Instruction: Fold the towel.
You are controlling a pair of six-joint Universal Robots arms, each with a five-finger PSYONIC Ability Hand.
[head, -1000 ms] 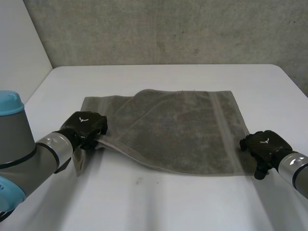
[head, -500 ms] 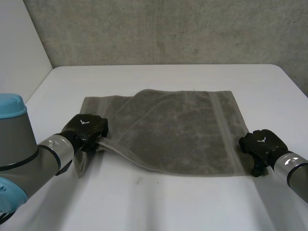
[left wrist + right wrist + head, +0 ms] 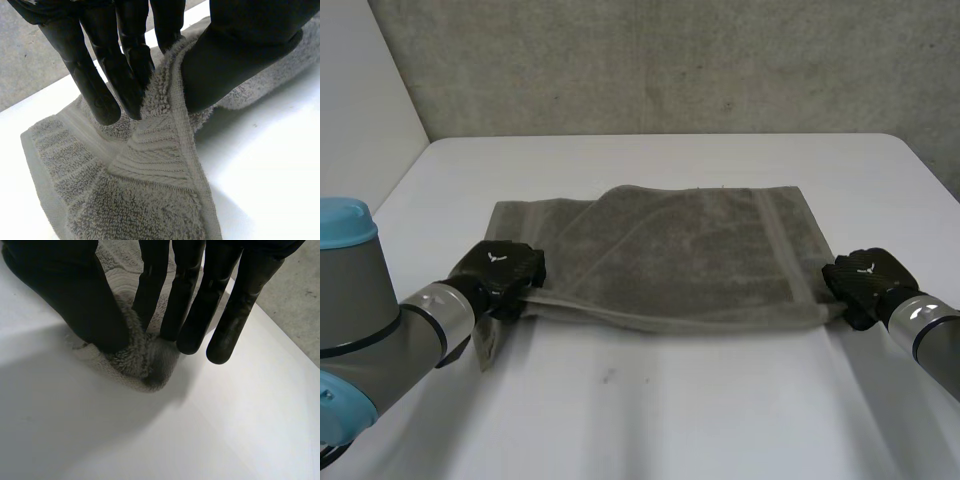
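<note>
- Fingers (image 3: 127,70) and thumb of my left hand (image 3: 500,270) pinch the towel (image 3: 690,250) at its near left corner.
- My right hand (image 3: 863,282) pinches the near right corner.
- Its long axis runs left to right across the table (image 3: 670,410).

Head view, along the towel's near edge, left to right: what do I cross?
left arm → left hand, pinching the towel's near left corner → towel → right hand, pinching its near right corner → right arm
</note>
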